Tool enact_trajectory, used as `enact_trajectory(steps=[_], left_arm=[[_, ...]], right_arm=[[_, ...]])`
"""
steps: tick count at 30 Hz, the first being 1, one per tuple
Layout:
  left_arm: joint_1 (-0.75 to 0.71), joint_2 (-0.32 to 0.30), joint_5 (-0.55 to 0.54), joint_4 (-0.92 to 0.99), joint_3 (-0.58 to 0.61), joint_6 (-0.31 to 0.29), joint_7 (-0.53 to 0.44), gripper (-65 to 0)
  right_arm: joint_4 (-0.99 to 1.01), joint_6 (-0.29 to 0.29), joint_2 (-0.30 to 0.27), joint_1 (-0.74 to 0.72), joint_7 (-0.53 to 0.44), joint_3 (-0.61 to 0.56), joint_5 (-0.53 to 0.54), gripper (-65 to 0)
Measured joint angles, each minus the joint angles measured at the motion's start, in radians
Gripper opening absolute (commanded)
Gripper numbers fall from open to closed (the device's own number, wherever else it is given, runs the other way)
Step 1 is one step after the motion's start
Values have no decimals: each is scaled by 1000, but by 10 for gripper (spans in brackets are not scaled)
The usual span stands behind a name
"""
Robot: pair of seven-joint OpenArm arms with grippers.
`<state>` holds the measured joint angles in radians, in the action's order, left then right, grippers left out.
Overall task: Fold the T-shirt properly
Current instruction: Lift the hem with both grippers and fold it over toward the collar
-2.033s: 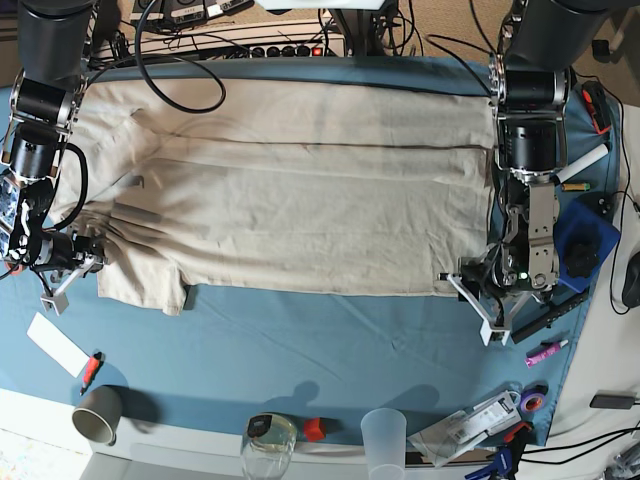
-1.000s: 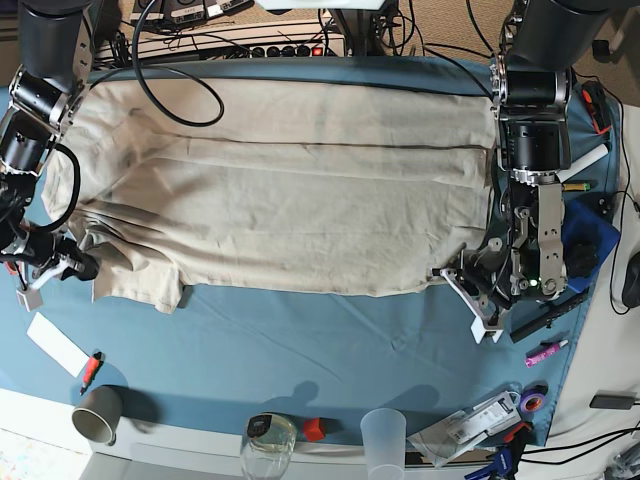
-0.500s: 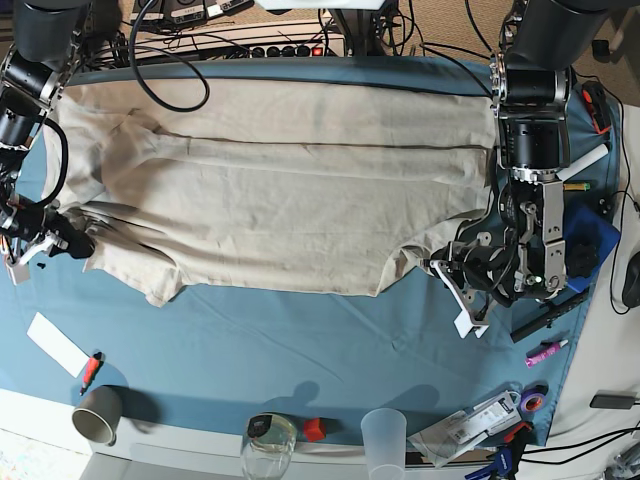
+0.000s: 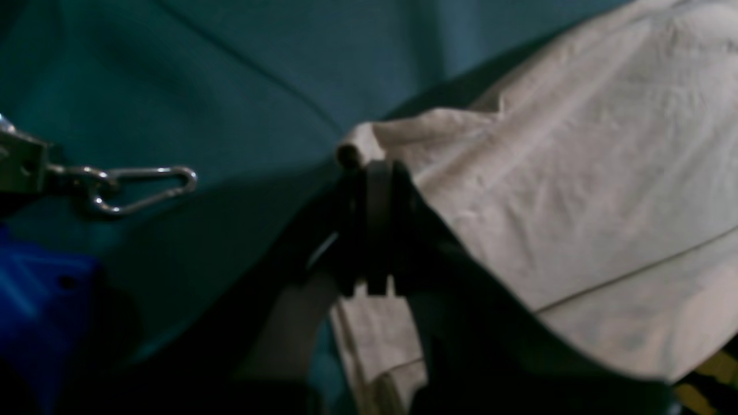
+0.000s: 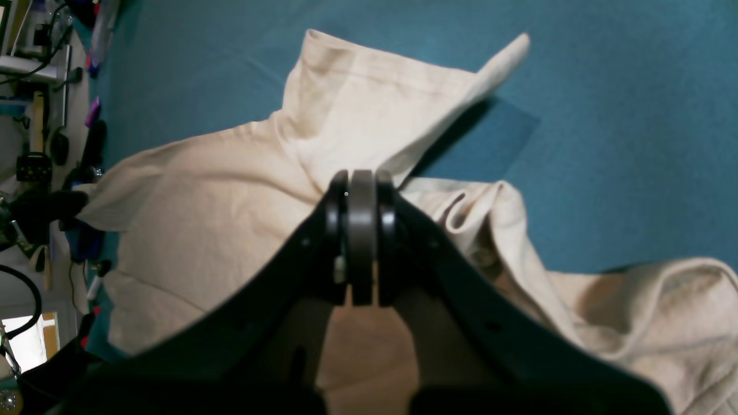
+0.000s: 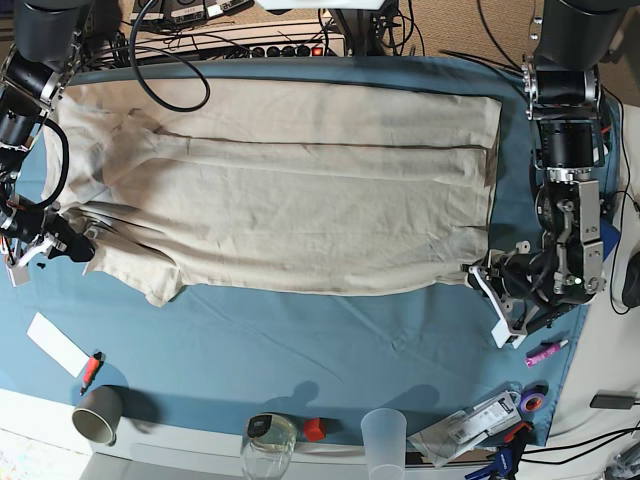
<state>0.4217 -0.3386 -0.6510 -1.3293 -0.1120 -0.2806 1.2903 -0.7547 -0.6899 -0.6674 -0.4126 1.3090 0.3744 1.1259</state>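
The beige T-shirt lies spread wide across the blue tablecloth. My left gripper, on the base view's right, is shut on the shirt's near right hem corner. The left wrist view shows its jaws pinched on the rolled cloth edge. My right gripper, on the base view's left, is shut on cloth by the near sleeve. In the right wrist view it grips a fold, with the sleeve fanned out beyond it.
A paper cup, a glass jar, a clear plastic cup and a red marker stand along the front edge. Pens and tools lie at the right. A power strip and cables run along the back.
My left gripper has moved back to the right with the hem corner, flattening the bunched lower edge. My right gripper earlier pulled its side leftward and now holds almost still.
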Motion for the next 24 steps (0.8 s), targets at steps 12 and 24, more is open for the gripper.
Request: enact_trajectory(steps=[12,24], left_arm=[[-6,-14,-69,-19,0,-32,38,-650],[-204,-41,-12,-251,0,-53,13,-650]], right_arm=[[-211,-3,2,0,46,35,-100,-650],[-224,16,3,1,76,36,-122,-650]])
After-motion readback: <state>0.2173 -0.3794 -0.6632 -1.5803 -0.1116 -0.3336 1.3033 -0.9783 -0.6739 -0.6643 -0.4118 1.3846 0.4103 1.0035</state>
